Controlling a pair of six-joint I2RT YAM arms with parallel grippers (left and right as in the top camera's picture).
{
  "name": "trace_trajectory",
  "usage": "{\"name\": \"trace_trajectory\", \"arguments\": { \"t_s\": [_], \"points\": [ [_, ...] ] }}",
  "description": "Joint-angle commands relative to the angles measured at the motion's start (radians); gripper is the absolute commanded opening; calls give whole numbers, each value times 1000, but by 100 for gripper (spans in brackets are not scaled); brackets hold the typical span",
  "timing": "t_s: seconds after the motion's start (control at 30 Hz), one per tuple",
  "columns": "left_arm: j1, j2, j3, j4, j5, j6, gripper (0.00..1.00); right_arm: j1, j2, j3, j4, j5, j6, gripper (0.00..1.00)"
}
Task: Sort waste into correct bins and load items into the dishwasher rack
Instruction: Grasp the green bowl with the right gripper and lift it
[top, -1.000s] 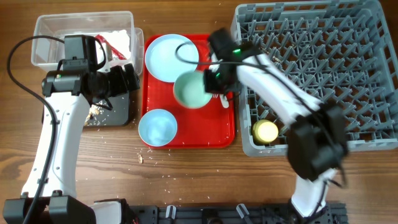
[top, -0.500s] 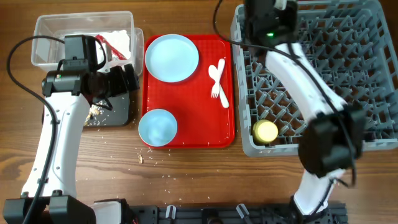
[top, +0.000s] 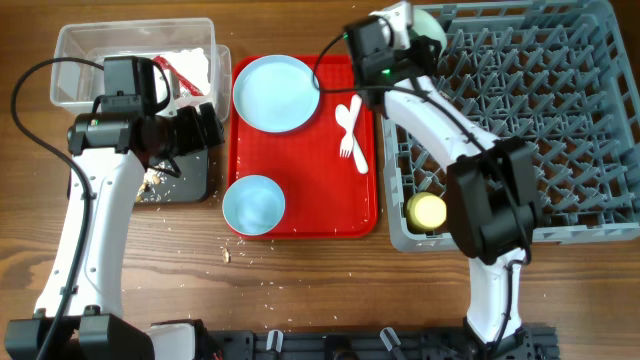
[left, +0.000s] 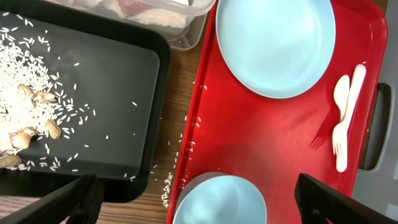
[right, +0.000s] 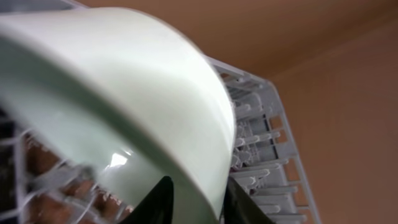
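My right gripper is opening around the rim of the pale green bowl, which is tilted over the far left corner of the grey dishwasher rack. The yellow cup sits in the rack's near left corner. My left gripper is open and empty between the black tray and the red serving tray. The light blue plate, light blue bowl and white fork and spoon lie on the serving tray.
The clear tub at the far left holds the red wrapper and white napkin. Food scraps lie in the black tray. Crumbs are scattered on the wood in front of the trays.
My right arm has carried the pale green bowl from over the red serving tray to the rack's far left corner. The left arm has not moved.
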Motion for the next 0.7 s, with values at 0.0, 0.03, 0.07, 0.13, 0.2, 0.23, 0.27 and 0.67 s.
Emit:
{"name": "trace_trajectory", "arguments": {
  "t_s": [0.0,0.03,0.07,0.13,0.2,0.23,0.27,0.67],
  "points": [
    [3,0,1,3,-3,9,100,44,26,0,-10,-22,0,63],
    [3,0,1,3,-3,9,100,48,25,0,-9,-22,-10,69],
    [3,0,1,3,-3,9,100,51,22,0,-13,-39,-31,73],
    [3,0,1,3,-3,9,100,53,-1,0,-31,-85,-34,78],
    [3,0,1,3,-3,9,100,53,-49,1,-70,-180,-22,81],
    [3,0,1,3,-3,9,100,53,-92,1,-109,-290,-22,81],
    [3,0,1,3,-3,9,100,53,-138,1,-154,-442,-21,81],
    [3,0,1,3,-3,9,100,195,-251,-282,-214,-1574,517,72]
  ]
}}
